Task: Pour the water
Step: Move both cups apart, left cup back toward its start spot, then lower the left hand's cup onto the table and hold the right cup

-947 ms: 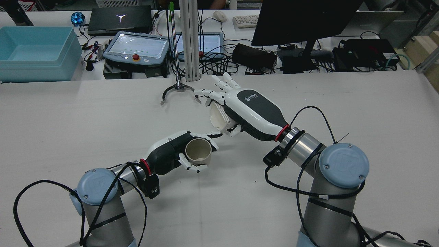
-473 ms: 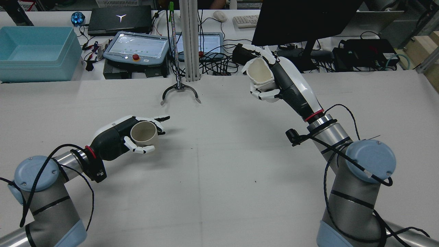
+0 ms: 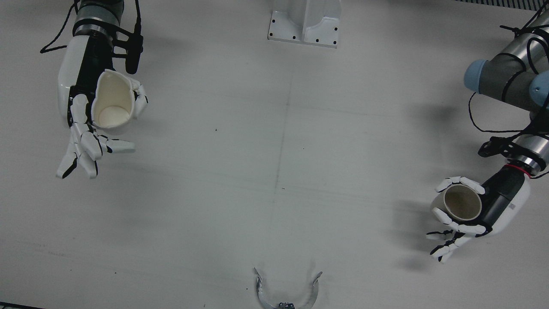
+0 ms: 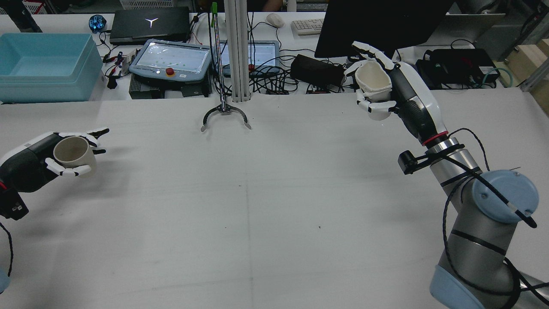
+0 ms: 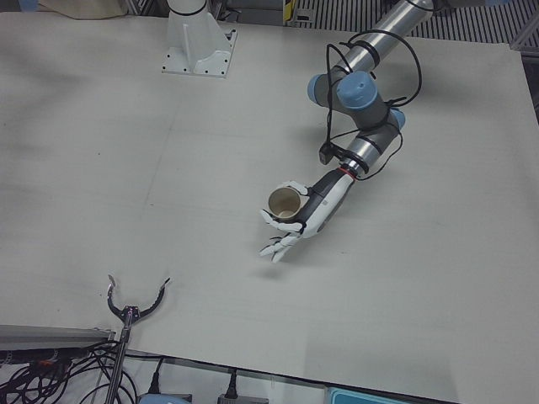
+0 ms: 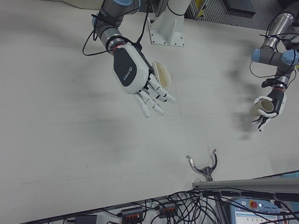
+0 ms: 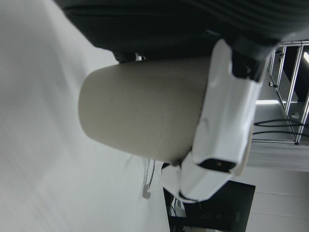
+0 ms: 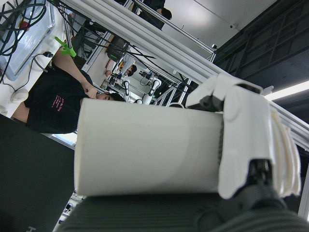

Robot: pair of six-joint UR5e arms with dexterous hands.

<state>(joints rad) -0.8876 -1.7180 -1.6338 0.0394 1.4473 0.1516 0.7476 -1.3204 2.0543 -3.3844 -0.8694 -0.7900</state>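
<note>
Rear view: two cups held, one per hand, well apart across the table (image 4: pixel 257 206).
Item 1, white cup (image 4: pixel 374 79): my right hand (image 4: pixel 396 92) holds it aloft, thumb and some fingers wrapped round it, others spread. Item 2, beige cup (image 4: pixel 73 151): my left hand (image 4: pixel 40 161) clasps it upright, low over the table's left part. Risk: the white cup looks dented; squeezing harder could crumple it or slip it.

A white table (image 4: pixel 274 206) fronts a cluttered desk with a black monitor (image 4: pixel 377 25) and blue bin (image 4: pixel 43 68).
</note>
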